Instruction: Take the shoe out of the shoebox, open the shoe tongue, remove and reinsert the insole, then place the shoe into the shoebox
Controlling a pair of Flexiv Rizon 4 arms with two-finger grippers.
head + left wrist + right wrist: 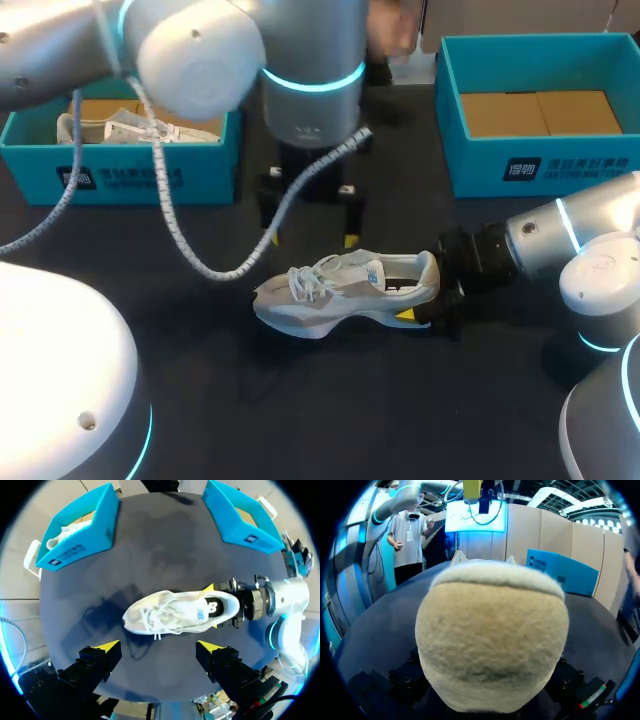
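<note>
A white and grey sneaker (340,295) lies on its sole in the middle of the dark table, toe toward the left. My right gripper (425,290) comes in from the right, and its yellow tips sit on either side of the heel (222,606), shut on it. In the right wrist view the beige heel (492,640) fills the space ahead and hides the fingertips. My left gripper (311,238) hangs open above the table, just behind the shoe. From the left wrist view the shoe (175,612) lies ahead of the open left gripper (159,647), with nothing between its fingers.
A teal shoebox (120,170) at the back left holds another white shoe and paper. A second teal shoebox (540,160) at the back right shows only its cardboard bottom. A coiled cable (230,265) droops from the left arm near the shoe's toe.
</note>
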